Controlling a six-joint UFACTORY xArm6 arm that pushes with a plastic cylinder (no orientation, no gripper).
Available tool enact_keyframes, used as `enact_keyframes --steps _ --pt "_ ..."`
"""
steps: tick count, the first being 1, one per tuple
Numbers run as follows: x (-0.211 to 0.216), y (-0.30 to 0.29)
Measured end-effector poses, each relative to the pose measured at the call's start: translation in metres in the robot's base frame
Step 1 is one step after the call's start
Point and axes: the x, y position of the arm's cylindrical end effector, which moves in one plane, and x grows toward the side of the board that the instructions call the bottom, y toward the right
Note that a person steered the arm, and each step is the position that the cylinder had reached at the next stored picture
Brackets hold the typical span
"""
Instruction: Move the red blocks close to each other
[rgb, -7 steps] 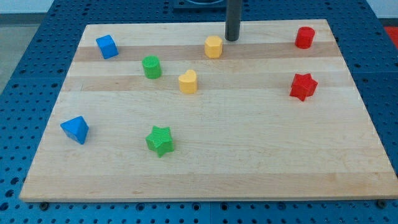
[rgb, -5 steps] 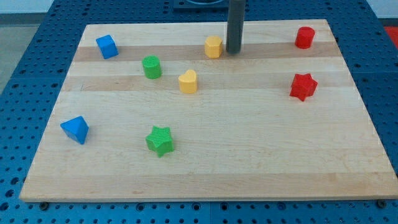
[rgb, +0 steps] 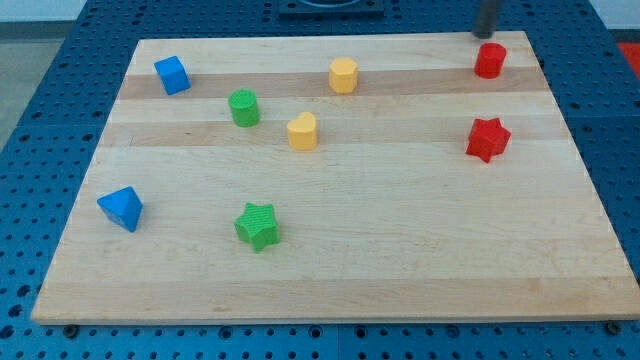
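A red cylinder-like block (rgb: 489, 60) sits near the board's top right corner. A red star block (rgb: 487, 138) lies below it, toward the view's right edge. My tip (rgb: 486, 35) is at the view's top right, just above the red cylinder block, close to it; I cannot tell whether it touches. Only the rod's lowest part shows.
A yellow hexagonal block (rgb: 343, 75) and a yellow heart block (rgb: 302, 131) lie near the middle top. A green cylinder (rgb: 243, 107), a green star (rgb: 258, 225), and two blue blocks (rgb: 172, 75) (rgb: 121, 208) lie on the wooden board (rgb: 400, 240)'s left half.
My tip has moved from beside the yellow hexagonal block far to the view's right and up, to just above the red cylinder block. No block has moved.
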Motion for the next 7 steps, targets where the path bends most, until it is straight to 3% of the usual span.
enact_keyframes --steps 2,7 --pt "0.006 0.000" --pt "0.207 -0.050"
